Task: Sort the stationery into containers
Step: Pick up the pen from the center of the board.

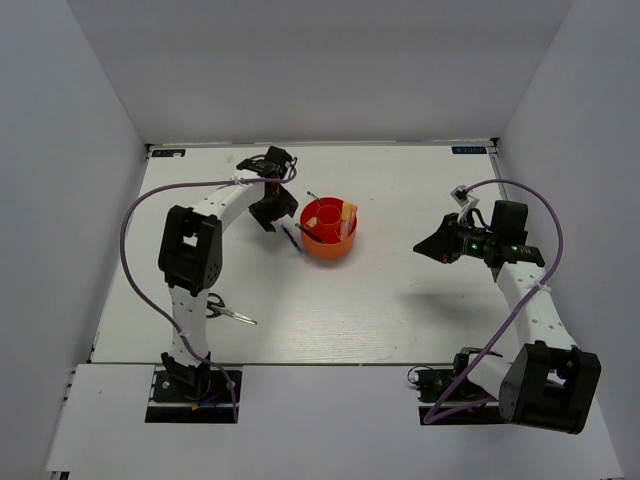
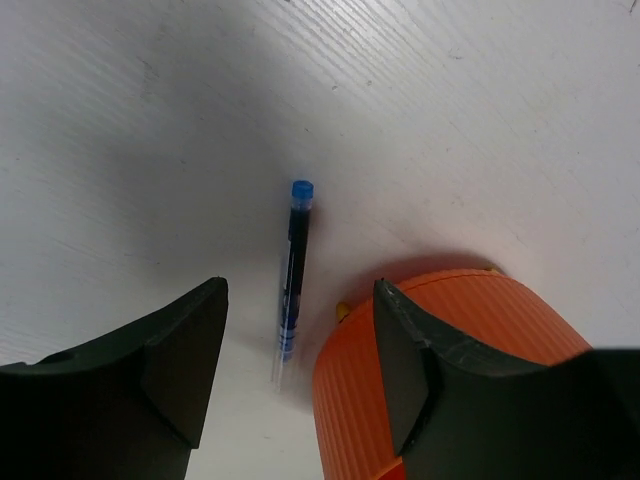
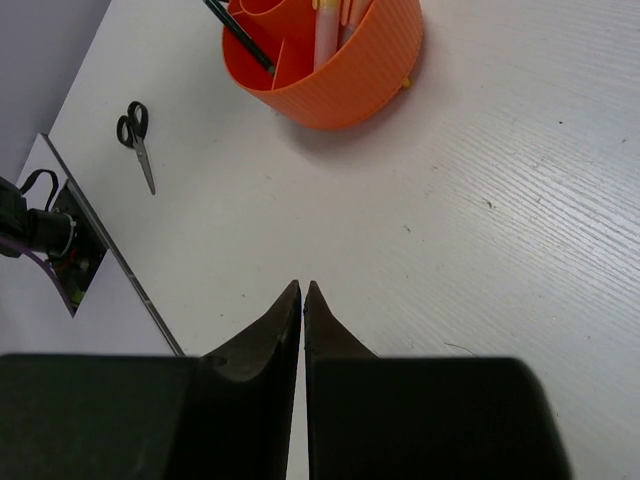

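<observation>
The round orange tub (image 1: 329, 229) stands mid-table and holds a dark pen (image 3: 240, 37), a pale-capped marker (image 3: 325, 40) and a yellow-orange marker (image 1: 347, 211). A blue pen (image 2: 294, 264) lies on the table just left of the tub (image 2: 440, 380); it also shows in the top view (image 1: 292, 238). My left gripper (image 2: 300, 300) is open and empty above this pen, its right finger just left of the tub. My left gripper (image 1: 272, 212) sits left of the tub. Black-handled scissors (image 1: 228, 311) lie near the left arm's base, also in the right wrist view (image 3: 137, 140). My right gripper (image 3: 302, 288) is shut and empty, right of the tub (image 3: 330, 70).
White walls enclose the table on three sides. The left arm's purple cable (image 1: 135, 215) loops out to the left. The right arm's cable (image 1: 545, 215) arcs over the right side. A small yellow bit (image 2: 343, 311) shows at the tub's base.
</observation>
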Tool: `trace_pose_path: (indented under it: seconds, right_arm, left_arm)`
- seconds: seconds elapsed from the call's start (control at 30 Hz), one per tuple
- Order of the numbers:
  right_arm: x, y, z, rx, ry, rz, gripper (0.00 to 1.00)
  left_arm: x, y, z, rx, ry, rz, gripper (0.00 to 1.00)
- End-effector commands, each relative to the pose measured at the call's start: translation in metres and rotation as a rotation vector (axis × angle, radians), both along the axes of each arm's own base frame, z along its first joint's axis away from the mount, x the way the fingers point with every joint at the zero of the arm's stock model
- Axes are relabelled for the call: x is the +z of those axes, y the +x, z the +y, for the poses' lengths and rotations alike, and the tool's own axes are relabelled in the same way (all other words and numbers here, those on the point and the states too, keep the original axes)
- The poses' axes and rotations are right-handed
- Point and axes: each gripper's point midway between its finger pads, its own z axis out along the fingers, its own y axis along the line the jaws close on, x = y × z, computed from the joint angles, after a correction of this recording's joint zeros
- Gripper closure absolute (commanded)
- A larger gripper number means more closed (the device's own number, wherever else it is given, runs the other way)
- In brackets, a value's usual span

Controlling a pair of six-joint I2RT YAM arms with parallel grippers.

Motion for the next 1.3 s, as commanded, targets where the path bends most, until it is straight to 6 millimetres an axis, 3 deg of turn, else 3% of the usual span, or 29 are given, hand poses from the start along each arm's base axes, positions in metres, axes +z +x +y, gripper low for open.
trace_pose_path:
  seconds: [0.0,0.3,0.6,0.73,0.87,1.17,1.27]
  right_arm:
    - [0.002,0.006,-0.003,-0.007,-0.003,-0.013,0.93]
    - [0.000,0.009,-0.005,-0.017,-0.005,0.001,0.93]
    - [0.002,0.008,-0.008,-0.025,0.012,0.007,0.93]
    - [0.004,0.009,-0.009,-0.031,0.016,0.003,0.93]
    - [0.005,0.009,-0.011,-0.041,0.023,0.011,0.94]
    - [0.011,0.008,-0.012,-0.044,0.048,0.009,0.94]
    - [0.014,0.007,-0.012,-0.043,0.055,0.003,0.94]
  left_arm:
    - [0.021,0.001,-0.003,-0.024,-0.070,0.027,0.30]
    - [-0.016,-0.003,-0.009,-0.043,-0.088,0.121,0.31]
    - [-0.030,-0.002,-0.022,-0.068,-0.069,0.154,0.33]
    - [-0.034,-0.004,-0.022,-0.081,-0.049,0.183,0.42]
    - [-0.040,-0.017,-0.013,-0.114,0.002,0.251,0.53]
    - [-0.060,-0.060,0.024,-0.151,0.116,0.381,0.56]
    - [-0.065,-0.073,0.035,-0.142,0.137,0.407,0.63]
